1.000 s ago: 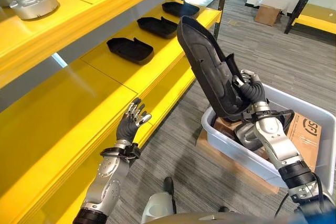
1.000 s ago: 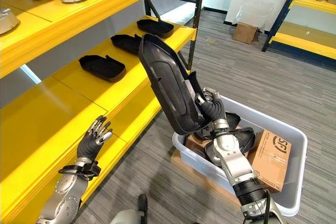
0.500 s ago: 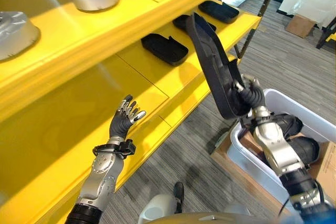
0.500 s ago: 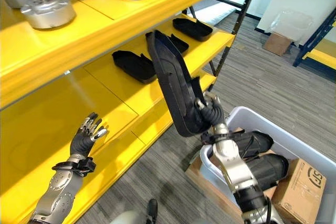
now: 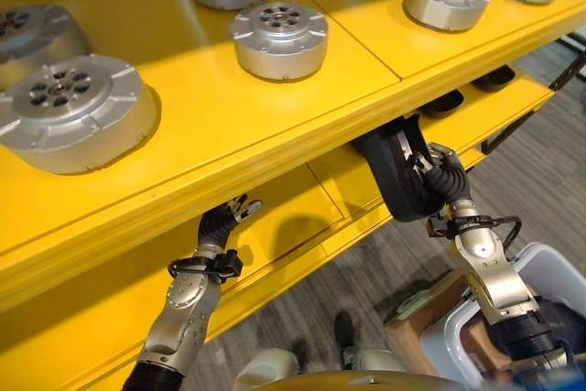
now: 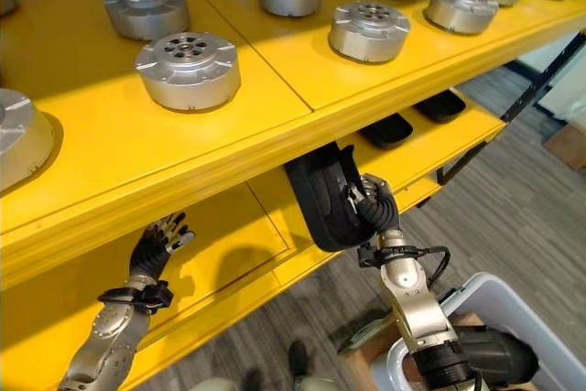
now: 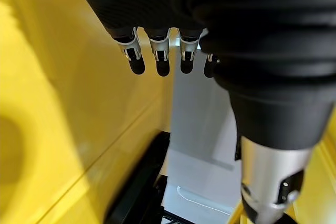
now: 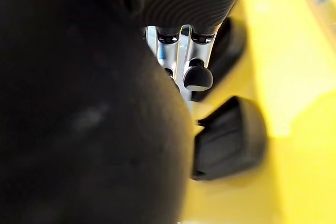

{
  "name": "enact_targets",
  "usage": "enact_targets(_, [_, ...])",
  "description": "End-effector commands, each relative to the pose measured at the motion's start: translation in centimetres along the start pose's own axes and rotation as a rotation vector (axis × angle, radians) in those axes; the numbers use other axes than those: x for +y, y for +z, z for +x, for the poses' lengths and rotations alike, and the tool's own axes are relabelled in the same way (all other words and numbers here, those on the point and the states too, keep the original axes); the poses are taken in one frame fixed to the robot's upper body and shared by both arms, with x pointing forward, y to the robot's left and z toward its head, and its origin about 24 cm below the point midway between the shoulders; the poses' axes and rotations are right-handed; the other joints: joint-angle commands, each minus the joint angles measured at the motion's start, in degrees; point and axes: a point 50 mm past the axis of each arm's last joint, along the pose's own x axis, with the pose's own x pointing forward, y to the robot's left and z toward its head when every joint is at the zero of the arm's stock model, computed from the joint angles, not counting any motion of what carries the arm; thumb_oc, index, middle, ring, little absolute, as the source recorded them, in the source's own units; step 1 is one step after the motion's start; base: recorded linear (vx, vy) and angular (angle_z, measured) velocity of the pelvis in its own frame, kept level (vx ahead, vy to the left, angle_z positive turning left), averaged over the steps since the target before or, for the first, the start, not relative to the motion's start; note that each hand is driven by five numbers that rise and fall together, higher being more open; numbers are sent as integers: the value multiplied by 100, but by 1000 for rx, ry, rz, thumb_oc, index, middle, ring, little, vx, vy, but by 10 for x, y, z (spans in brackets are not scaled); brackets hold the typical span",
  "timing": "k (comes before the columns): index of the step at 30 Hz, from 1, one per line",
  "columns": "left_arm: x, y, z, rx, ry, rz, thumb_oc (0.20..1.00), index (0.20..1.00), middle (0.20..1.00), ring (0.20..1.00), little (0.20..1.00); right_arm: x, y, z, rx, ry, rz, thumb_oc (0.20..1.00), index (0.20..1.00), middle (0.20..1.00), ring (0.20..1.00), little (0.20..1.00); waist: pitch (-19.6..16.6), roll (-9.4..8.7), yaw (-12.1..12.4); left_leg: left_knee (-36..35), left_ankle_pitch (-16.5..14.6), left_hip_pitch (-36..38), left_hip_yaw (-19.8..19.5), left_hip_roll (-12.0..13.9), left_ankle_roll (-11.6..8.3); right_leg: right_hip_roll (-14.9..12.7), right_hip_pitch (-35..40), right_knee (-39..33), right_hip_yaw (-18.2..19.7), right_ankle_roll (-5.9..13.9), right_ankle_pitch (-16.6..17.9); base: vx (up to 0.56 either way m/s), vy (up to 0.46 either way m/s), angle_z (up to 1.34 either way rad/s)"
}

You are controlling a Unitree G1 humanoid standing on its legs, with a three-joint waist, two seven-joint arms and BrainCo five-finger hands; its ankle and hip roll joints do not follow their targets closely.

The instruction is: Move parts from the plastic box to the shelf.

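**Black part going in under the yellow shelf**

Black moulded plastic is filling the right hand [image 5: 443,178], whose fingers are curling round the lower end of a long black part [image 6: 322,197]. The part is standing nearly upright, its long axis running up from the hand so that its top end is disappearing behind the front lip of the upper yellow shelf [image 5: 275,125], the board carrying the round silver metal discs [image 5: 279,38]. It is hanging over the front of the lower shelf board [image 6: 265,226] and is not yet resting on it.

That is the relation the coming move is turning on: the bare yellow surface is lying just beyond and below the part, toward the robot's left of the right hand, so the part will probably need tipping flat, long axis along the board, before it can be lowered in under the lip. Other black parts [image 6: 386,130] are already lying further along the same board, to the right.

The left hand [image 5: 222,222] is reaching under the upper shelf over the bare board with fingers straight and spread, holding nothing, well apart from the part; the right hand is clearly the nearer one. The plastic box [image 6: 490,304] is sitting on a brown cardboard box at lower right.
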Motion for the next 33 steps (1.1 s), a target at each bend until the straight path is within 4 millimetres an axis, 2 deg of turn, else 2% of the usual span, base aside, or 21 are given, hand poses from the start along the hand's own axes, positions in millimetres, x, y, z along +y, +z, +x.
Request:
enact_targets(1, [-2, 17, -2, -102, -24, -13, 1000, 1000, 1000, 1000, 1000, -8, 31, 8, -170, -13, 32, 200, 200, 200, 200, 200, -454, 178, -114, -177, 184, -189, -187, 48, 11, -191, 3, 719, -237, 369, -732, -7, -154, 16])
enact_targets(6, [0, 13, -8, -90, -1, -32, 1000, 1000, 1000, 1000, 1000, -7, 36, 9, -186, 9, 33, 200, 200, 200, 200, 200, -455, 144, -46, -68, 241, -275, -397, 184, -224, -64, 137, 660, -456, 213, -874, -21, -175, 19])
enact_targets(10, [-1, 11, -10, -86, 2, -48, 1000, 1000, 1000, 1000, 1000, -4, 43, 11, -219, 31, 48, 200, 200, 200, 200, 200, -300, 129, 8, 491, 218, -636, -531, 92, -359, -21, 189, 556, -614, 97, -904, -113, -161, 48])
enact_targets(11, [-4, 11, -8, -89, -6, -55, 1000, 1000, 1000, 1000, 1000, -5, 47, 12, -238, 32, 42, 200, 200, 200, 200, 200, -101, 110, -63, 1037, 94, -951, -75, 162, -369, -121, 106, 655, -874, 50, -915, -249, -103, 86])
enact_targets(12, [-3, 11, -8, -88, -6, -57, 1000, 1000, 1000, 1000, 1000, -3, 47, 12, -236, 38, 45, 200, 200, 200, 200, 200, -76, 82, -73, 1056, 60, -898, 177, 461, -354, -184, 77, 710, -941, 63, -918, -182, -43, 110])
enact_targets(13, [-3, 10, -9, -83, -2, -58, 1000, 1000, 1000, 1000, 1000, -2, 47, 11, -234, 40, 50, 200, 200, 200, 200, 200, -117, 95, -67, 909, 117, -810, 203, 640, -370, -201, 97, 691, -953, 76, -916, -18, 7, 111])
enact_targets(14, [-3, 10, -9, -82, -2, -58, 1000, 1000, 1000, 1000, 1000, -2, 47, 11, -233, 41, 50, 200, 200, 200, 200, 200, -113, 96, -62, 870, 130, -778, 208, 649, -375, -196, 112, 685, -950, 72, -915, 35, 44, 68])
enact_targets(15, [-2, 7, -12, -75, 13, -67, 1000, 1000, 1000, 1000, 1000, -1, 44, 9, -219, 38, 55, 200, 200, 200, 200, 200, -193, 135, -82, 607, 387, -704, 187, 1070, -470, -248, 118, 708, -1002, 92, -980, 18, 84, 19])
enact_targets(17, [-1, 6, -12, -73, 29, -84, 1000, 1000, 1000, 1000, 1000, -2, 43, 9, -215, 31, 58, 200, 200, 200, 200, 200, -227, 252, -131, 144, 776, -682, 377, 1490, -549, -362, 72, 854, -1204, 137, -1083, 35, 153, 27])
enact_targets(18, [-1, 5, -13, -68, 33, -91, 1000, 1000, 1000, 1000, 1000, -2, 44, 10, -216, 32, 56, 200, 200, 200, 200, 200, -265, 342, -147, -131, 793, -539, 569, 1600, -576, -378, 31, 959, -1318, 164, -1134, 68, 141, 53])
enact_targets(19, [0, 3, -15, -60, 36, -93, 1000, 1000, 1000, 1000, 1000, -2, 42, 10, -207, 29, 55, 200, 200, 200, 200, 200, -304, 418, -119, -347, 830, -418, 553, 1654, -616, -354, 1, 1021, -1325, 167, -1161, 63, 135, 50])
enact_targets(21, [1, 1, -16, -51, 40, -95, 1000, 1000, 1000, 1000, 1000, -1, 40, 10, -197, 26, 54, 200, 200, 200, 200, 200, -342, 514, -57, -485, 790, -332, 505, 1604, -628, -395, -39, 1091, -1333, 209, -1158, 45, 164, 20])
enact_targets(24, [5, 2, -17, -50, 29, -63, 1000, 1000, 1000, 1000, 1000, -4, 36, 10, -177, 16, 57, 200, 200, 200, 200, 200, -364, 504, -6, -303, 608, -322, 593, 1401, -587, -639, 116, 1070, -1428, 321, -1122, 107, 186, -16])
enact_targets(29, [10, 7, -16, -51, 24, -23, 1000, 1000, 1000, 1000, 1000, -2, 31, 16, -144, 14, 41, 200, 200, 200, 200, 200, -342, 389, 119, -19, 257, -351, 655, 1060, -456, -1005, 349, 1005, -1525, 515, -1064, 122, 187, 20])
enact_targets(32, [10, 10, -15, -57, 12, -7, 1000, 1000, 1000, 1000, 1000, 2, 34, 28, -141, 24, 36, 200, 200, 200, 200, 200, -300, 300, 243, 286, 103, -541, 633, 915, -430, -1137, 341, 981, -1567, 585, -1041, 53, 104, 4])
enact_targets(33, [7, 13, -12, -59, -12, 1, 1000, 1000, 1000, 1000, 1000, 5, 37, 38, -142, 27, 23, 200, 200, 200, 200, 200, -211, 257, 346, 592, -4, -761, 613, 836, -448, -1193, 255, 1075, -1609, 601, -1069, -56, 46, 7])
